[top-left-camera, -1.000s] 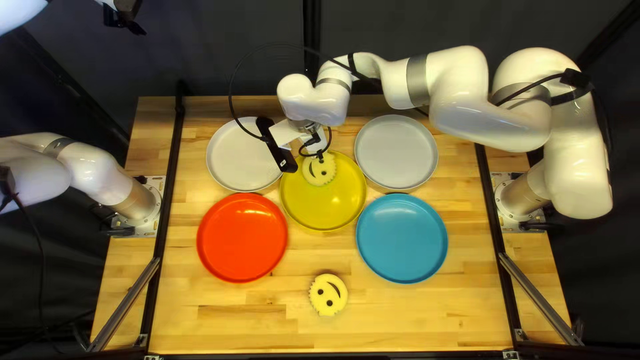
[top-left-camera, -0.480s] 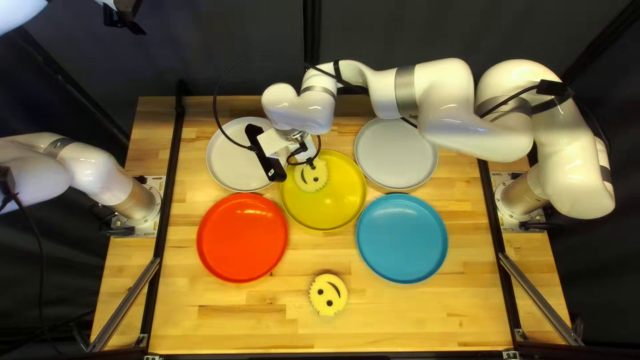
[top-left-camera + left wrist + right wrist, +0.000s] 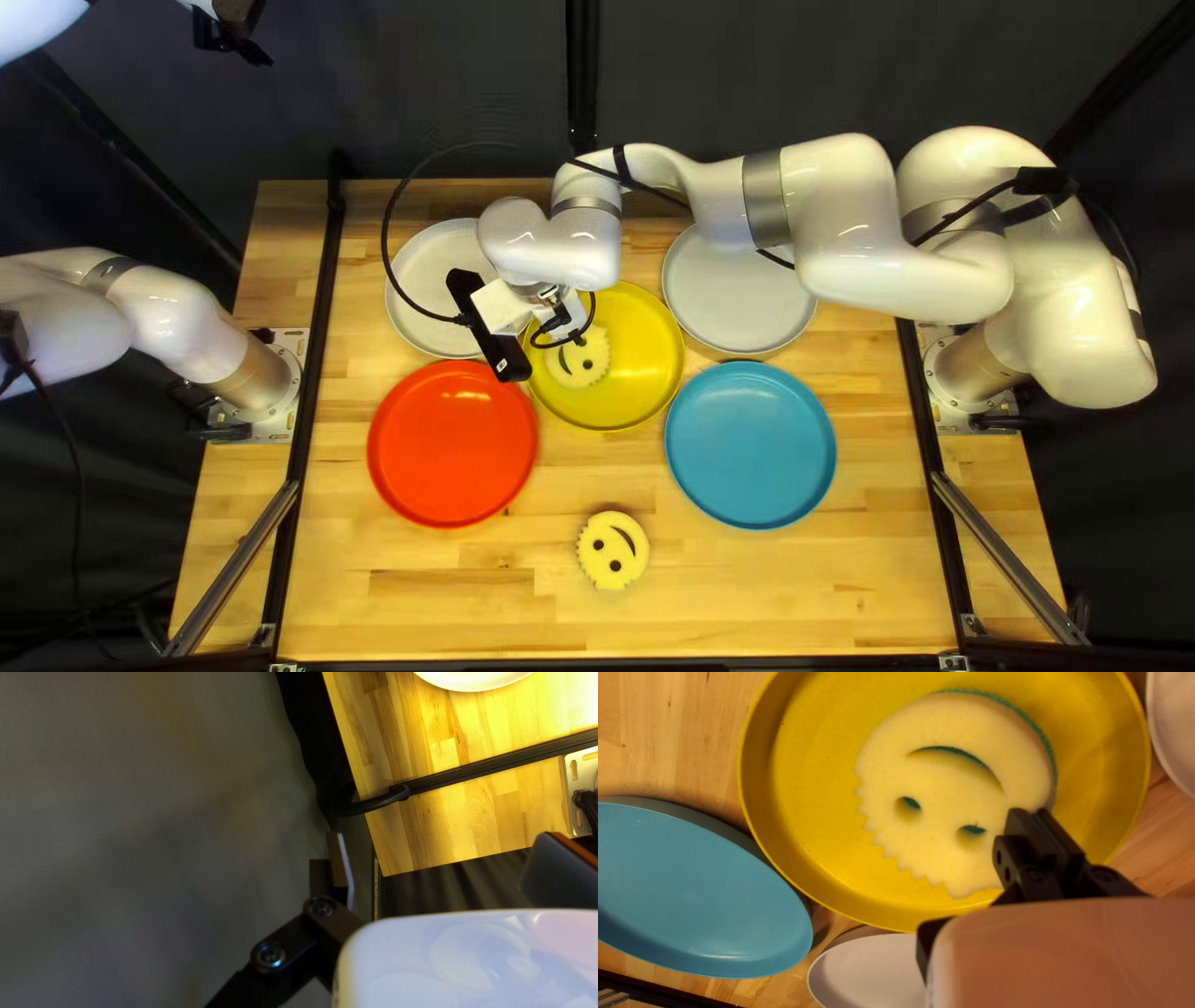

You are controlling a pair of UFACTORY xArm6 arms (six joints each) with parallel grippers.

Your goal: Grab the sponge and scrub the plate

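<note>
A: State of the right gripper (image 3: 576, 335)?
B: Fingers nearly together, closed on the edge of the smiling sponge (image 3: 580, 359) in the yellow plate (image 3: 623, 401). The right wrist view shows the sponge's pale face toward the camera, a green layer along its rim.

A: Position of the pair over the plate?
B: Over the yellow plate's far left part in the top left view — sponge within the rim. The right arm (image 3: 847, 224) reaches across from its base.

A: Next ring out?
B: Red plate (image 3: 452, 443) and blue plate (image 3: 749, 444) on the near side, to left and right of the yellow one. A whitish plate (image 3: 421, 280) sits at the far left, partly under the arm; a grey plate (image 3: 740, 293) at the far right.

A: Farther off?
B: A second sponge (image 3: 613, 550), face up on the worktop (image 3: 772, 597), near its near edge. The left gripper (image 3: 234, 35) is raised at the top left view's upper edge — fingers wide apart, only air between them.
</note>
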